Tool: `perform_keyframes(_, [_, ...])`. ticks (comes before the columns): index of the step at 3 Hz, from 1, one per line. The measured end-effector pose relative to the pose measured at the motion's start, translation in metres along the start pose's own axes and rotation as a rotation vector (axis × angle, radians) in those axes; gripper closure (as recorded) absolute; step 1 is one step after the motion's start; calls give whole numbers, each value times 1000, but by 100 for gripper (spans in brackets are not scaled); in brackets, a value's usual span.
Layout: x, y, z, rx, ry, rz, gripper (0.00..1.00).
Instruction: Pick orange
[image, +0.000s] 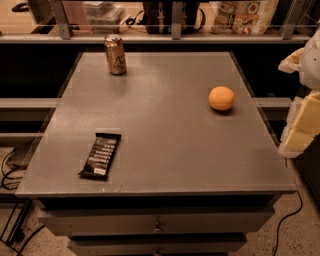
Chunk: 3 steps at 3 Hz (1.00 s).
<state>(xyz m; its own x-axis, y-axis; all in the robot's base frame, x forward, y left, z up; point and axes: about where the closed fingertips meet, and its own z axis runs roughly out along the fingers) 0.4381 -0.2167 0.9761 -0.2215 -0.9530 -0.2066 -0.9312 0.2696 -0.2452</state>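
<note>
Nearest us lay a black snack bar (101, 156) on the grey worktop (165, 150); the orange (221, 98) sat toward its right side. Our tool (301, 122) hung beyond the right edge, and it was fully open.

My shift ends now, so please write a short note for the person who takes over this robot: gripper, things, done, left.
Gripper: at the right edge of the view, beside the table, apart from the orange.
Orange: lies on the table's right side, untouched.
Also there: can at the far left, snack bar at the near left.
Done: nothing; orange not picked.
Left: reach the orange, grasp it, lift it.
</note>
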Motion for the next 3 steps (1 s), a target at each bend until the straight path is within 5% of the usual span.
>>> perform_keyframes(2, [-5,-8,1,25,-36,22,0])
perform_keyframes(3, [-21,-22,19,40,-110,59,0])
